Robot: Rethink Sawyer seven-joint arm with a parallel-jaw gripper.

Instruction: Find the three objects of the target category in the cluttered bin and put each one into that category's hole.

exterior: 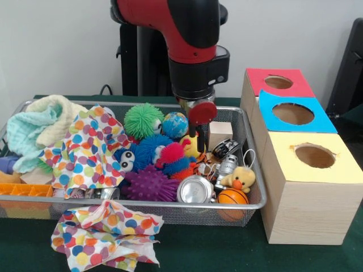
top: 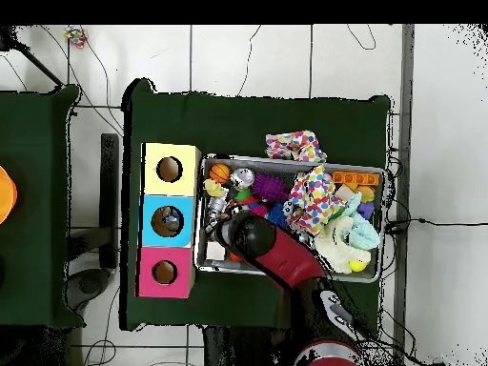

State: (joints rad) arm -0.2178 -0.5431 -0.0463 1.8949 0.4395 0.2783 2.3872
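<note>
- While the gripper [exterior: 195,133] hangs over the basket [exterior: 252,195], whether its fingers are parted cannot be told.
- The blue hole [exterior: 293,114] is found at three o'clock of the basket, in the middle of three boxes.
- Four spiky balls are counted; they are judged soft, light, best pinched across the middle.
- Two dotted cloths are seen, one outside at six o'clock.

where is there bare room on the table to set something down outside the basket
Bare green cloth lies in front of the basket, between the dotted rag lying on the table and the yellow-topped box. In the overhead view, a wide green strip borders the basket's far side. Inside the basket it is crowded; the boxes sit tight against it.
</note>
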